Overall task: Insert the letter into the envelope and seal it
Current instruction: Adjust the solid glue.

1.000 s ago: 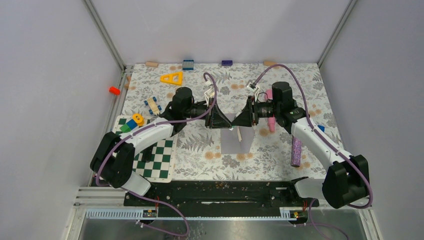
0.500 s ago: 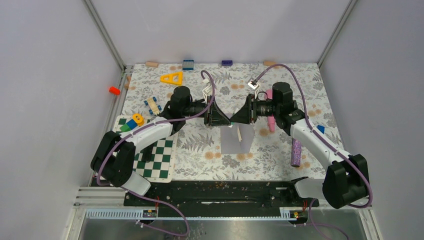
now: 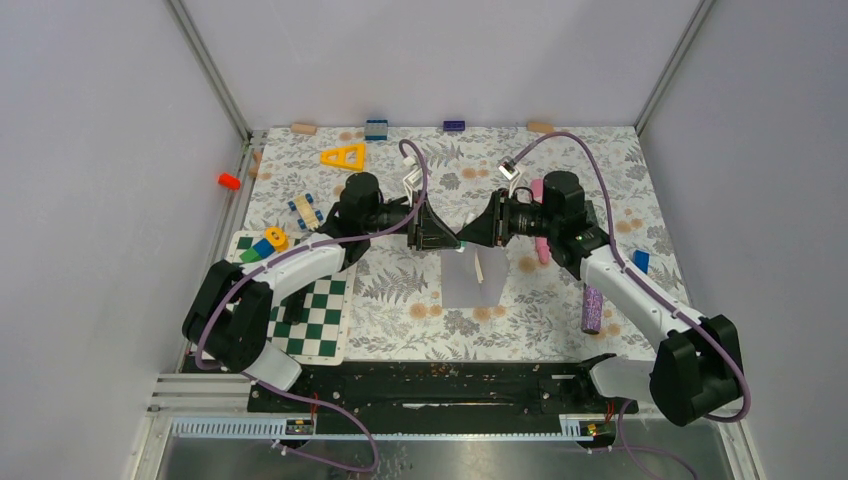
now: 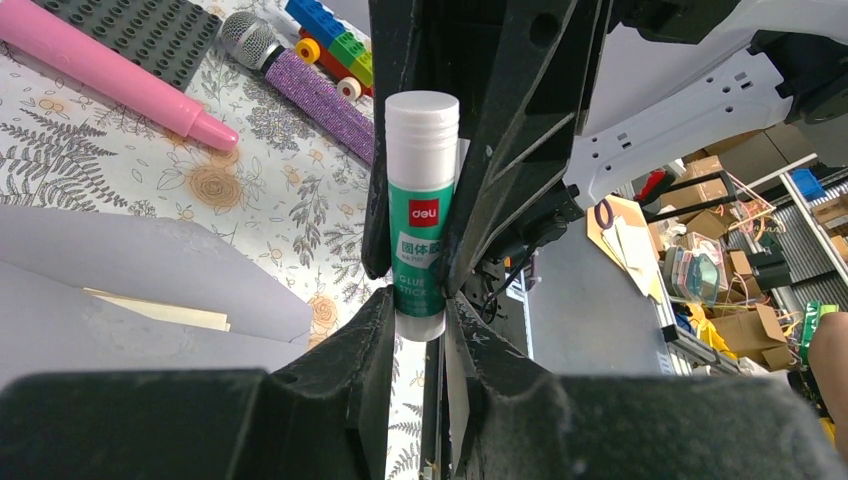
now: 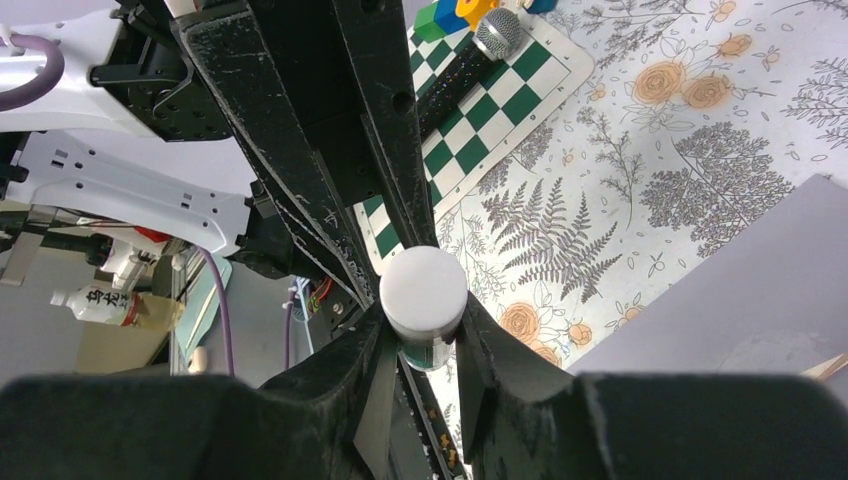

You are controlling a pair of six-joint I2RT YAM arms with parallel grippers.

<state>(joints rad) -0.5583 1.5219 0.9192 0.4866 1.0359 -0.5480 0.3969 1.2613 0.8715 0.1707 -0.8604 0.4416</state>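
Your flat grey paper envelope [image 3: 468,285] lies on the floral-print tabletop [image 3: 400,290], tan parchment letter [image 4: 160,308] tucked inside, one edge peeking out. Above it, your left gripper [image 4: 420,322] and right gripper [image 5: 424,340] both clamp one green-and-white glue stick [image 4: 424,230], white cap [image 5: 423,288] on. Plain grey walls [image 3: 430,60] around.

Table [image 3: 600,170]: floral/fern-print cover over full top.
- Centre: grey envelope [image 3: 468,288], lying flat.
- Near-L: green/white checker mat [image 3: 318,320], flat, one corner at the near edge.
- Far-L: yellow triangle [image 3: 344,156].
- Far edge, L to R: tan block [image 3: 304,128], blue brick [image 3: 376,128], purple brick [image 3: 454,126], beige block [image 3: 540,126].
- R side: pink marker [image 3: 542,250]; purple glitter mic [image 3: 592,305]; small blue piece [image 3: 640,260].
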